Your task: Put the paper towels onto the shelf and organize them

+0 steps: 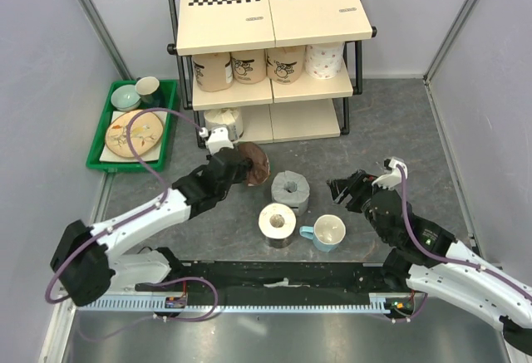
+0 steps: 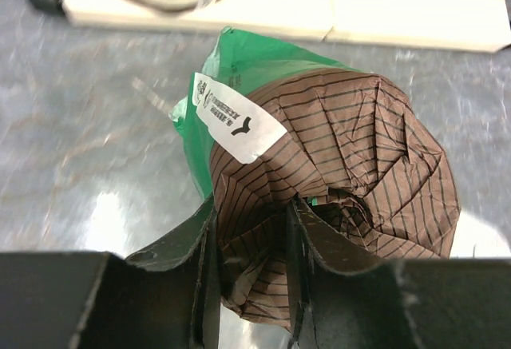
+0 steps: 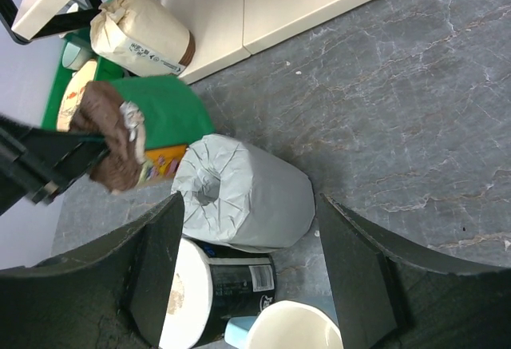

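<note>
Left hand [image 2: 254, 233] pinches the brown striped wrapper of a green-sided paper towel roll [image 2: 359, 157] near the shelf [image 1: 274, 22]; its white label [image 2: 238, 117] is too blurred to read. Right hand [image 3: 247, 205], spread and empty, faces a grey roll [image 3: 239, 193]; nearer, a dark-wrapped roll [image 3: 235, 281] is partly hidden.

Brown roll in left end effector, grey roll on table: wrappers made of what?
Brown roll: likely thin matte paper; pinstriped, crisply pleated into the core. Its green side could be paper or film.
Grey roll: seemingly matte paper; soft folds gathered into its core.
</note>
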Controlling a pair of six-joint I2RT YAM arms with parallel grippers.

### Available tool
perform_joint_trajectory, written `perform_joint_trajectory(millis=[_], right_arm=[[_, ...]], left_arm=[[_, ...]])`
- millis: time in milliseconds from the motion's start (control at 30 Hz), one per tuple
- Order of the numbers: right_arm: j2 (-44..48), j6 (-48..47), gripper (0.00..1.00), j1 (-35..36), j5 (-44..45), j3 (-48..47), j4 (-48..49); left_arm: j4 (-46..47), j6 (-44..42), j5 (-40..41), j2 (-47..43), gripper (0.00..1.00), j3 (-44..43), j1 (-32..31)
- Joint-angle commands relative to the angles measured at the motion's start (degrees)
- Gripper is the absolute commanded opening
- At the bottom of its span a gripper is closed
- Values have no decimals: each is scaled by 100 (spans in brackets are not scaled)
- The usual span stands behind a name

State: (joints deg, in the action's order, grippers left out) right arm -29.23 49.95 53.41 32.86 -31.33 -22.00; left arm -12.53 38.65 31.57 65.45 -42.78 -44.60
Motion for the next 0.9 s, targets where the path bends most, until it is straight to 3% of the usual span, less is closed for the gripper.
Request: perform_joint_trajectory(millis=[0, 333, 867], right_arm=[[111, 93, 76, 21, 53, -13, -50], [181, 120, 76, 21, 141, -22, -199], [172, 120, 76, 21, 124, -13, -243]], left_arm=[[1692, -604, 464, 670, 29, -634, -14], [2607, -1211, 604, 1830, 29, -1477, 56], [2985, -1501, 604, 2542, 30, -1839, 469]])
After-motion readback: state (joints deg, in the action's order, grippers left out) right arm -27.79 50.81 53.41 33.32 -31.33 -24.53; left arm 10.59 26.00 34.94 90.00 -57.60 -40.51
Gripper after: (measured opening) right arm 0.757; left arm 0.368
